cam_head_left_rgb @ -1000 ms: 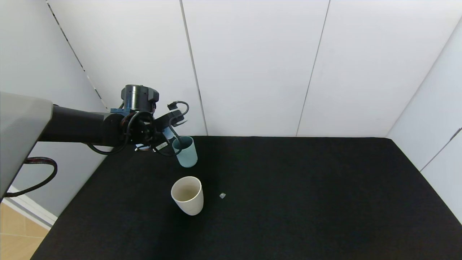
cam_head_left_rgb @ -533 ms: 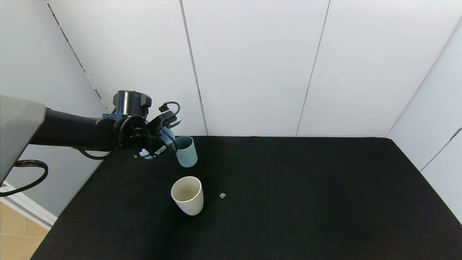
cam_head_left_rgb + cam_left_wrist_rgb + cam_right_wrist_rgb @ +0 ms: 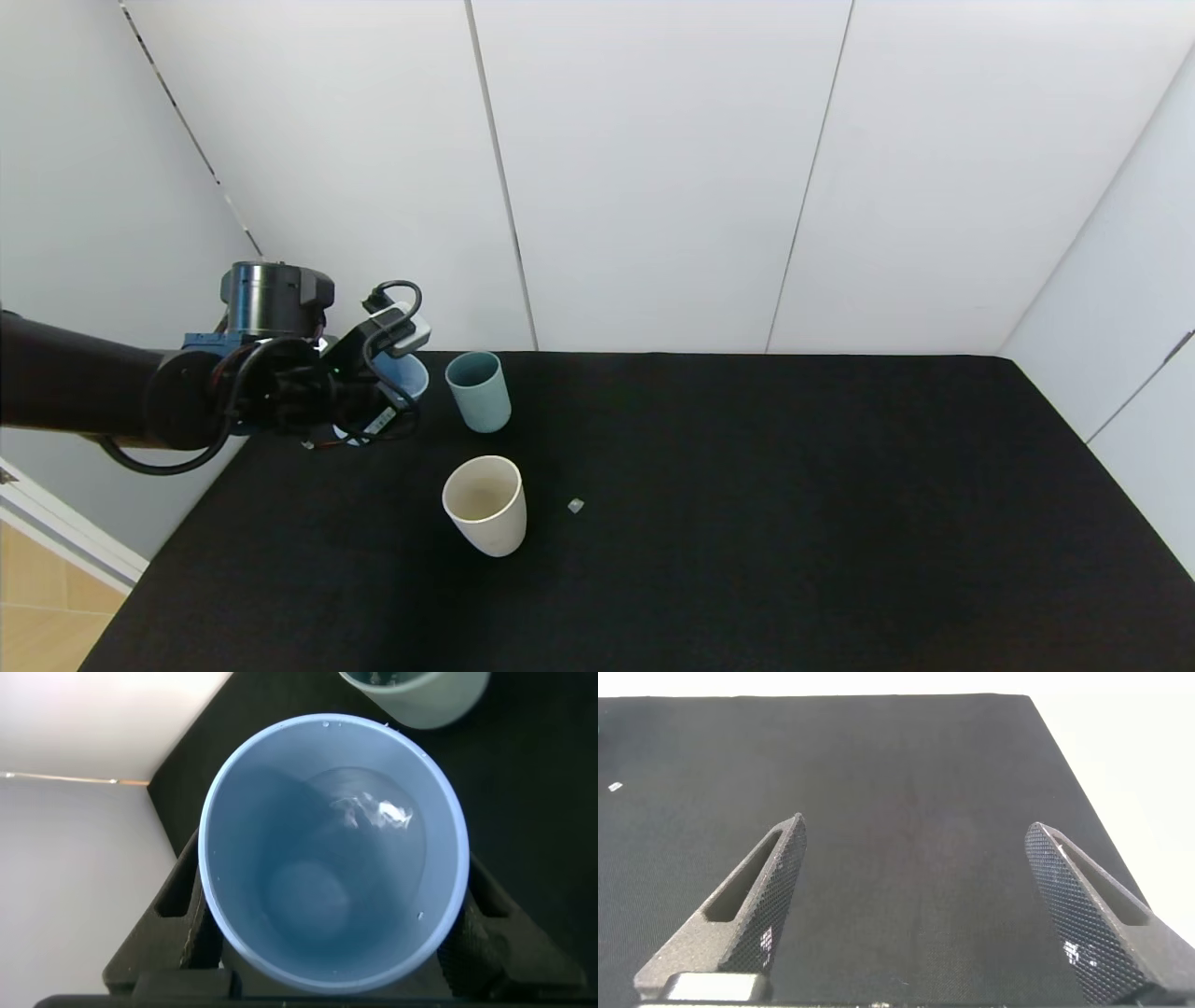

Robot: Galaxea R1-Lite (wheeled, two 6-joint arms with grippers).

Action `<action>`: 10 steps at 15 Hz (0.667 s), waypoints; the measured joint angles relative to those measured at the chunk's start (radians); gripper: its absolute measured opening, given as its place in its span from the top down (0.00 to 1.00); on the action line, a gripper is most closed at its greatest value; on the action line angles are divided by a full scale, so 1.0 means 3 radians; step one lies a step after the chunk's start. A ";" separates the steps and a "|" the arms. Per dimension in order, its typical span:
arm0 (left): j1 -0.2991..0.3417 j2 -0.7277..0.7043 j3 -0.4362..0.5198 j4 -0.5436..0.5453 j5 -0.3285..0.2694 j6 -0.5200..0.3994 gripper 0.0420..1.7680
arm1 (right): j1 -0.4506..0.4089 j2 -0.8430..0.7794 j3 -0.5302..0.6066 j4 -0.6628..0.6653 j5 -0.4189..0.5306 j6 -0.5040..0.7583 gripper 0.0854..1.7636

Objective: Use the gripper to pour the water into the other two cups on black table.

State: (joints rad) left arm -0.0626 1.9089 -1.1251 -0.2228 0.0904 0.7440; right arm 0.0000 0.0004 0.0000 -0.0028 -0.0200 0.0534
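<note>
My left gripper (image 3: 387,387) is shut on the light blue cup (image 3: 408,373), held near the black table's (image 3: 747,513) far left corner, left of the teal-green cup (image 3: 479,392) and apart from it. In the left wrist view, black fingers (image 3: 182,905) press both sides of the blue cup (image 3: 280,784); a little clear water (image 3: 374,812) lies inside, and the teal cup's rim (image 3: 420,695) shows beyond. The cream-white cup (image 3: 485,504) stands upright nearer me. My right gripper (image 3: 915,826) is open and empty over bare table, outside the head view.
A small pale scrap (image 3: 575,505) lies on the table right of the cream cup. White panel walls (image 3: 653,187) close the back and the right side. The table's left edge drops to a wooden floor (image 3: 37,616).
My left arm has drawn back to the left and lower with the blue cup, away from the teal cup's rim, and the cup has come nearer to upright.
</note>
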 joint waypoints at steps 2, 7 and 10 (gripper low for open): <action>-0.0040 -0.0206 0.0291 -0.0163 -0.0052 -0.0131 0.30 | 0.0000 0.0000 0.0000 0.0000 0.0000 0.0000 0.03; -0.0299 -0.0669 0.0840 -0.0206 -0.0082 -0.0318 0.30 | 0.0000 0.0000 0.0000 0.0000 0.0001 0.0000 0.03; -0.0471 -0.0847 0.1058 -0.0208 -0.0072 -0.0351 0.30 | 0.0000 0.0000 0.0000 0.0000 0.0000 0.0000 0.03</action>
State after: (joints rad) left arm -0.2038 1.6549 -0.8077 -0.2851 0.0687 0.6387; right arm 0.0000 0.0004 0.0000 -0.0028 -0.0200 0.0534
